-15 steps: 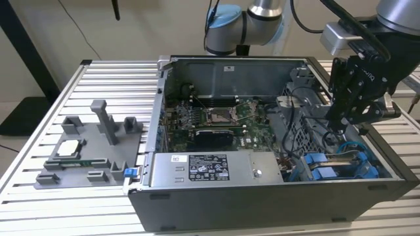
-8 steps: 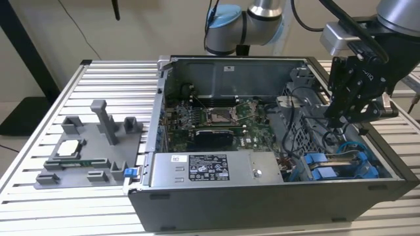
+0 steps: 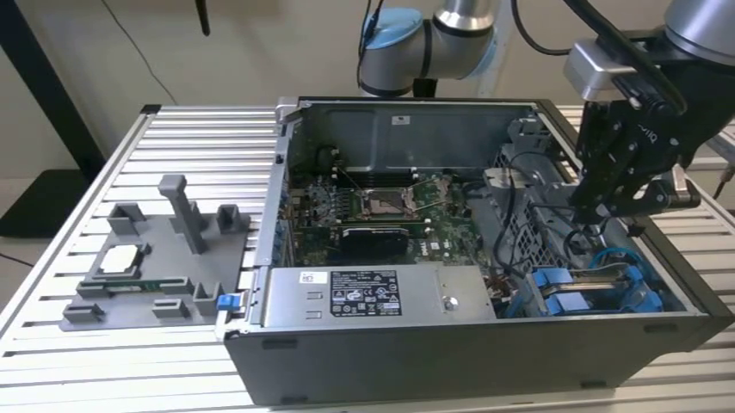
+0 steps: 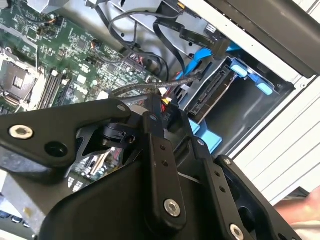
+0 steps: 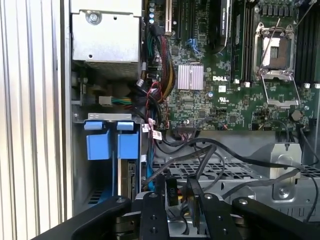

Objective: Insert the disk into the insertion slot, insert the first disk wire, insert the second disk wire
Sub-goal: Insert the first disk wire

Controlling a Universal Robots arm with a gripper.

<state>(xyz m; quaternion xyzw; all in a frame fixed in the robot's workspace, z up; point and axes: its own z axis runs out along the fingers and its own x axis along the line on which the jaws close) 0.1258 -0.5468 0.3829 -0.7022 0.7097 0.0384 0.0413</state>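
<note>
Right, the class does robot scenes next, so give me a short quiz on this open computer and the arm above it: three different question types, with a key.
1. True or false: the grey power-supply box lies on the table, outside the computer case.
2. Multiple choice: the plastic carrier on the disk in the drive bay is A red, B blue, C green.
3. Short answer: in the exterior view, over which side of the case does the end effector hang?
Key: 1 false; 2 B; 3 the exterior view's right.
</note>
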